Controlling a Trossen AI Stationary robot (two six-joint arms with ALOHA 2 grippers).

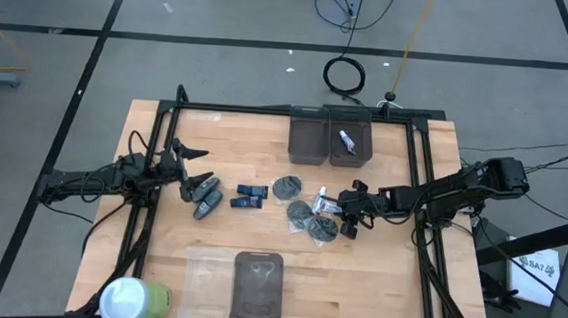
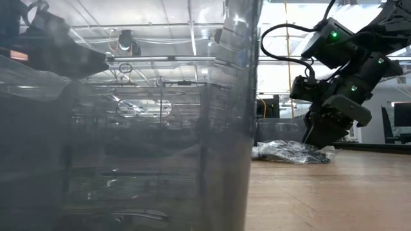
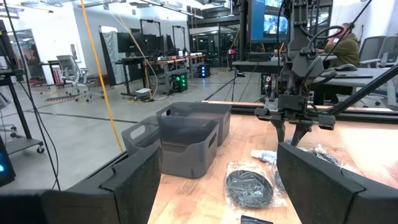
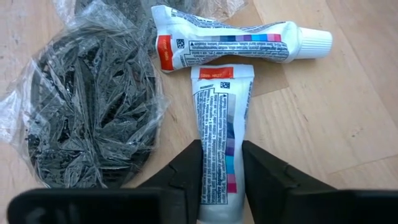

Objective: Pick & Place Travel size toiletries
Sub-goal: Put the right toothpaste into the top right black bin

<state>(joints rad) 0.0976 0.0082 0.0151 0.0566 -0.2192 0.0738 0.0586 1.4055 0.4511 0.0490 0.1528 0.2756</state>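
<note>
Two white tubes lie on the wood table right of its middle, one (image 4: 239,42) crosswise and one (image 4: 219,130) pointing at my right gripper (image 4: 222,180), which slants down and is shut on the second tube. Beside them lie round dark packets in crinkled clear wrap (image 4: 87,106) (image 1: 285,187). Two dark blue packs (image 1: 252,191) lie left of the middle. My left gripper (image 1: 197,171) stays level and open at the left, with nothing between its fingers (image 3: 134,186). Another white tube (image 1: 346,139) lies in the right-hand bin. My right gripper pinches the white tube's two long edges (image 4: 214,168) between its two fingers, on the half toward the cap end, which the gripper hides. The fingers slant down from the table's right side and run along the tube. The tube lies flat on the table.
Two dark see-through bins (image 1: 308,139) stand side by side at the far edge. A clear flat container (image 1: 257,285) sits at the near edge, and a white-and-green cylinder (image 1: 134,301) stands at the near left corner. A see-through wall (image 2: 128,128) fills most of the low view.
</note>
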